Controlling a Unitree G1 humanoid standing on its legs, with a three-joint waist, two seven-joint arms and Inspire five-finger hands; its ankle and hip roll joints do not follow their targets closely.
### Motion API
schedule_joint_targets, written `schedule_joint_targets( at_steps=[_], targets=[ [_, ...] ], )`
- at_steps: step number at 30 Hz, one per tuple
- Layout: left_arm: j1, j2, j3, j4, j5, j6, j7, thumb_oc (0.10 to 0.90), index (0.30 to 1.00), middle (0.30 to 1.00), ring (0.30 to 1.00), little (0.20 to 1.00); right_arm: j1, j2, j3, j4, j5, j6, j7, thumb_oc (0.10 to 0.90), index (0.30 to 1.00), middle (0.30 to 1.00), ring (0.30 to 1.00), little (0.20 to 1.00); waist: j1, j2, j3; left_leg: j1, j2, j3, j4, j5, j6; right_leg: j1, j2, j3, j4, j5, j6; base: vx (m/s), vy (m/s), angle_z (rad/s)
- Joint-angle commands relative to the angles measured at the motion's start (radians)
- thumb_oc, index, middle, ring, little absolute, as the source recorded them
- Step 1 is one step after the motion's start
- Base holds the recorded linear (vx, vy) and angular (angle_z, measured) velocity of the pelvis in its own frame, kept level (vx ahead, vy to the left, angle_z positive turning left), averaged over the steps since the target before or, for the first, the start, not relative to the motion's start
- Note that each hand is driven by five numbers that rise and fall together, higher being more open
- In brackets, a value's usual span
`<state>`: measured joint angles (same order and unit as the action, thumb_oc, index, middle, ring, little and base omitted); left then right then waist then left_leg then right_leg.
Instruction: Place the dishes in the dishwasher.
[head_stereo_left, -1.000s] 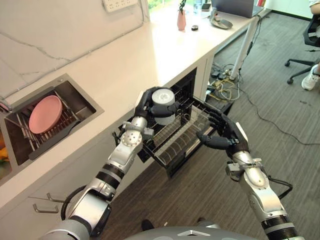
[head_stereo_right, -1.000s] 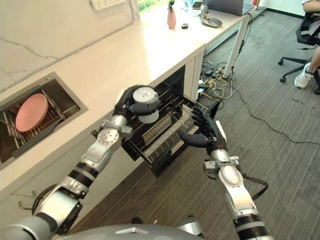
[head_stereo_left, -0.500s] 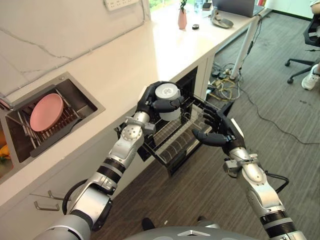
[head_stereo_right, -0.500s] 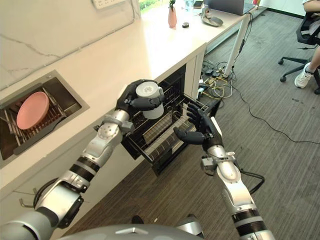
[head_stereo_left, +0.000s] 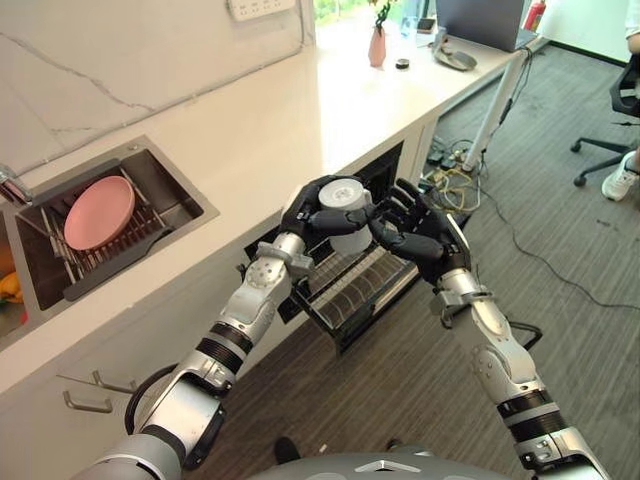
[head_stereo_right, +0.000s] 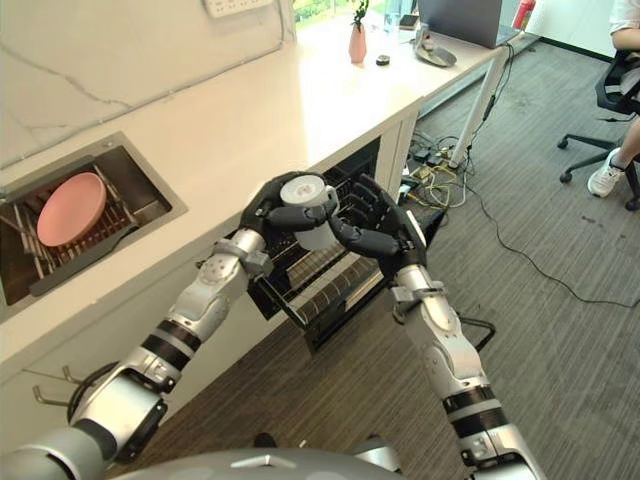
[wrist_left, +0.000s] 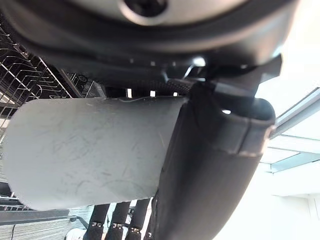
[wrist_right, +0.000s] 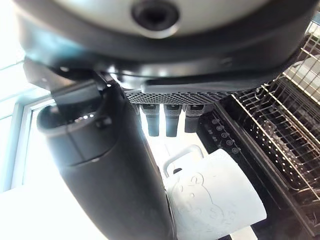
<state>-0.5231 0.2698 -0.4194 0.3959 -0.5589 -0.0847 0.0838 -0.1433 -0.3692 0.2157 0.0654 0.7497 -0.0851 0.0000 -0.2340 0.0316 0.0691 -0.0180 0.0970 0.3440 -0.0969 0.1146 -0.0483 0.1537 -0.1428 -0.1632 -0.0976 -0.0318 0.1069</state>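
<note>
Since a second ago the right hand (head_stereo_left: 415, 235) has risen from the front of the rack (head_stereo_left: 355, 290) and come up against the white mug (head_stereo_left: 343, 205), which has lifted a little above the pulled-out rack. Its fingers are spread and cupped beside the mug, not yet closed on it. Just past it, the left hand (head_stereo_left: 310, 212) is clamped round the mug, holding it upside down, base up. This looks like a steadying or handover step before loading. Next, the mug must go down, mouth first, into the rack. Farther off, a pink plate (head_stereo_left: 98, 212) waits in the sink (head_stereo_left: 190, 205).
</note>
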Motion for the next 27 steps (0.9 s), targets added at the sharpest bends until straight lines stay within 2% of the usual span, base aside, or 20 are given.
schedule_joint_targets(
  at_steps=[1,14,27],
  targets=[
    [-0.175,-0.008,0.013,0.002,-0.02,-0.09,-0.035,0.4,0.3,0.3,0.3,0.3,-0.148,-0.015,-0.016,-0.009,0.052,-0.048,0.054,0.8,0.9,0.9,0.9,0.9,0.038,-0.005,-0.054,0.117,0.099,0.032,0.01,-0.076,-0.108,-0.073,-0.05,-0.007,0.01,0.045,0.083,0.0,0.016,0.04],
    [-0.211,0.019,-0.007,0.004,0.052,-0.088,-0.06,0.4,0.3,0.3,0.3,0.3,-0.139,-0.086,0.02,0.017,0.034,0.011,0.109,0.8,0.9,0.9,0.9,0.9,0.045,-0.018,-0.057,0.114,0.097,0.025,0.01,-0.079,-0.111,-0.075,-0.052,-0.018,0.01,0.046,0.087,0.0,0.002,0.01],
    [-0.193,-0.006,-0.023,0.006,0.041,-0.074,-0.066,0.4,0.3,0.3,0.3,0.3,-0.2,-0.028,0.045,0.047,0.04,0.015,0.069,0.8,0.9,0.9,0.9,0.9,0.052,-0.016,-0.059,0.12,0.093,0.021,0.01,-0.084,-0.108,-0.07,-0.054,-0.023,0.01,0.044,0.085,0.0,0.0,0.0]
  ],
)
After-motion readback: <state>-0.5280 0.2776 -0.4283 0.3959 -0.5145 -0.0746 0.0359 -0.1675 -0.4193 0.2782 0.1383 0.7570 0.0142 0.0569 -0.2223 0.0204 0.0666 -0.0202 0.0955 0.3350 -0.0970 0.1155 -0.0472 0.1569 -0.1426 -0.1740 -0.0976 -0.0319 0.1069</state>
